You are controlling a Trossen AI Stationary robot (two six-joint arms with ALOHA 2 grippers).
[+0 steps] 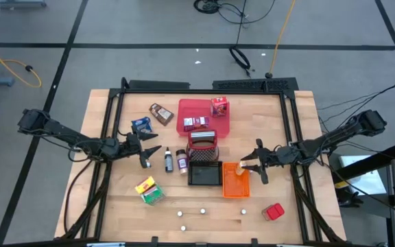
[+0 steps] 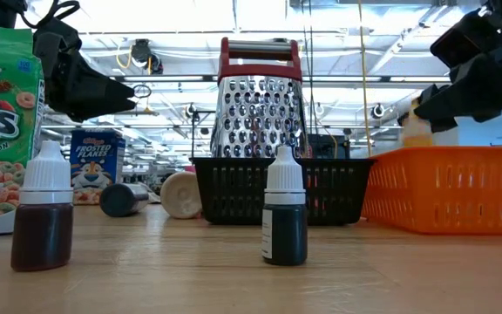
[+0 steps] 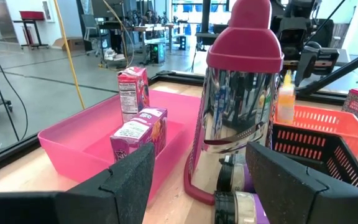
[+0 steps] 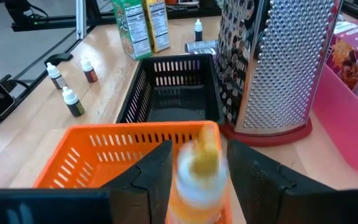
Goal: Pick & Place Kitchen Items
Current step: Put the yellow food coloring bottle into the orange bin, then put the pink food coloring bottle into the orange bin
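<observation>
1. I take the black wire basket (image 1: 204,174) as my landmark, near the middle of the table (image 1: 115,206).
2. The red tray (image 1: 187,110) lies beyond the basket and holds small red boxes (image 1: 195,123); the steel grater (image 1: 202,142) stands between tray and basket.
3. The orange bin (image 1: 235,186) sits touching the basket's right side.
4. My right gripper (image 1: 249,168) hangs over that bin; a small yellow-capped bottle (image 4: 201,168) stands between its fingers, blurred. I cannot tell whether they grip it or stand clear.
5. My left gripper (image 1: 148,152) waits left of the basket, fingers apart and empty.
6. A dark bottle and a pale jar with a purple label are just left of the basket; the yellow-green box (image 1: 149,190) lies farther left, nearer me.
7. Small white-capped bottles stand on the near side of the basket.
</observation>
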